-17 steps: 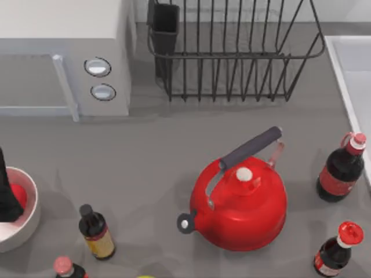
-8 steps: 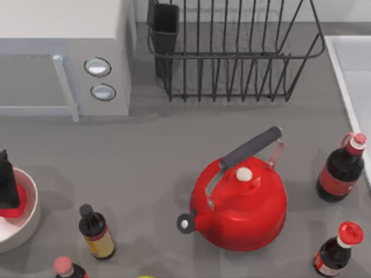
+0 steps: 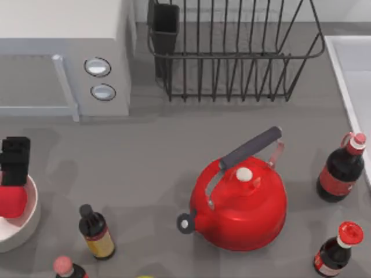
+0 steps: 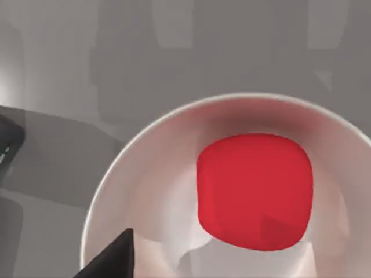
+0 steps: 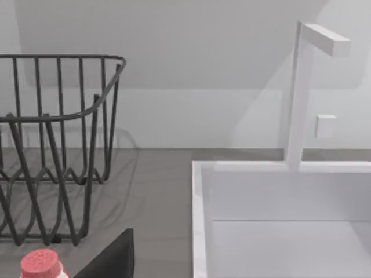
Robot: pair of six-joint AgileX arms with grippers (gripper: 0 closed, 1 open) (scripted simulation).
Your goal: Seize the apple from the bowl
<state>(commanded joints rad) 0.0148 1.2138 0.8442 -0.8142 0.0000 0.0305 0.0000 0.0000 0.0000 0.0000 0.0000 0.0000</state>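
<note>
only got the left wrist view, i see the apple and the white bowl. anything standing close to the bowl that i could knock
observer: Yes, a small dark bottle stands just right of the bowl, apart from it.
operator: where's my gripper over the table
observer: The left gripper is at the table's left edge, over the bowl's far rim, with the apple right beside it.
operator: and the other arm
observer: The right gripper is parked, looking toward the sink.
</note>
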